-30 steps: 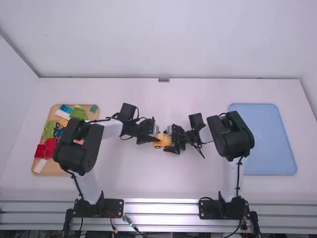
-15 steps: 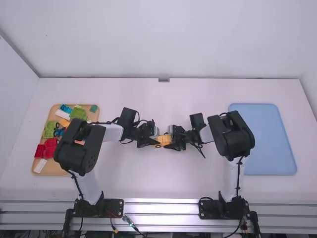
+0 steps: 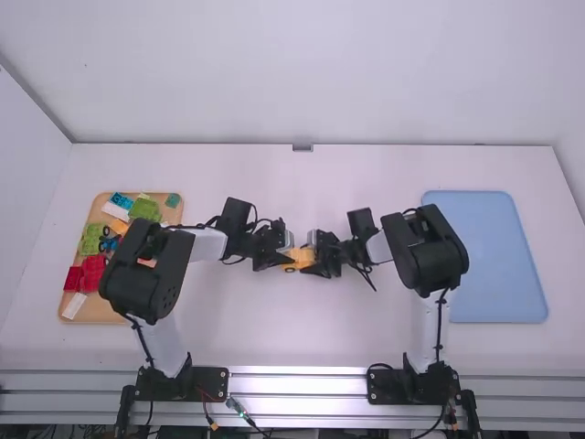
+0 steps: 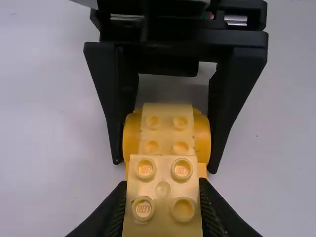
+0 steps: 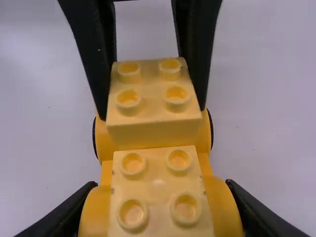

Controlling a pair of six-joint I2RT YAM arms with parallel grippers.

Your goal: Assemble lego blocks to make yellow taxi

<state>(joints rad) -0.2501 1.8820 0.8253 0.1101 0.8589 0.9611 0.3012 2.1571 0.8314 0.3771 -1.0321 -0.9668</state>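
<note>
From above and behind my arms (image 3: 164, 274), the high view looks forward and down across the table (image 3: 366, 338), taking in the board (image 3: 105, 314) at the frame's left and the blue tray (image 3: 498, 256) at its right. My left wrist view looks down from close in, facing my right gripper (image 3: 314, 260); my right wrist view, just as close, faces back toward my left gripper (image 3: 284, 257). Both share the yellow blocks (image 4: 165, 192), small at mid-frame in the high view.

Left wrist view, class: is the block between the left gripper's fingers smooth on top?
No, that yellow block has round studs on top.
</note>
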